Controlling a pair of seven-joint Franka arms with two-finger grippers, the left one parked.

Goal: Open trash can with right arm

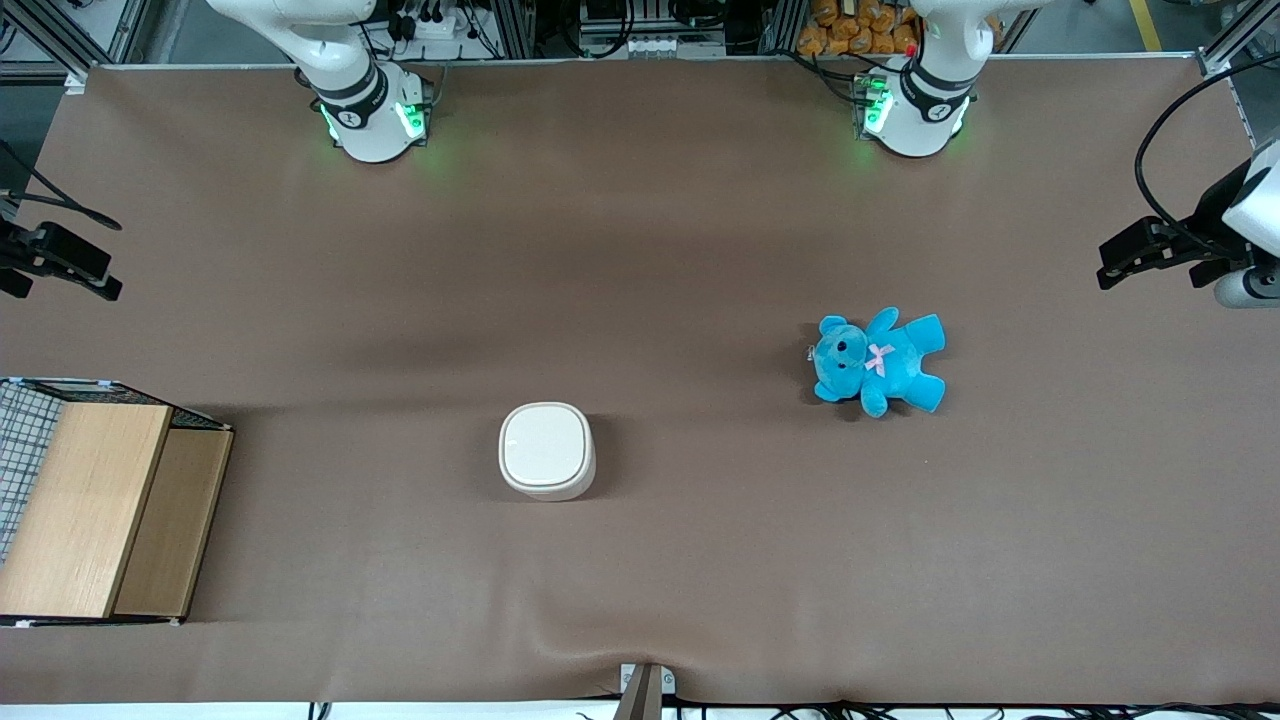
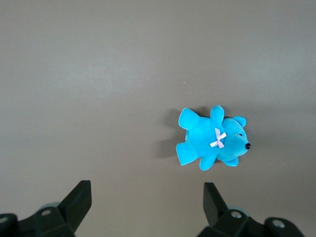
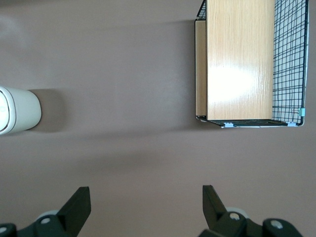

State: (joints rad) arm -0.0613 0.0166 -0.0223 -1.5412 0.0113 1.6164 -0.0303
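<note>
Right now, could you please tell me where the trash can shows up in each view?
Front view: the trash can, lid shut, stands mid-table, between the wooden box and the teddy.
Left wrist view: not in it.
Right wrist view: cut off at the edge; the open claw hangs above bare table.
Shared landmark: the wooden box.

right arm point(image 1: 340, 90): raised, at the table's edge | end effector point(image 3: 143, 210): fingers spread, holding nothing

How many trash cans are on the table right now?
1. The trash can, lid closed, stands mid-table, nearer the front camera than the blue teddy. The gripper hangs open above bare table, clear of it.
</note>
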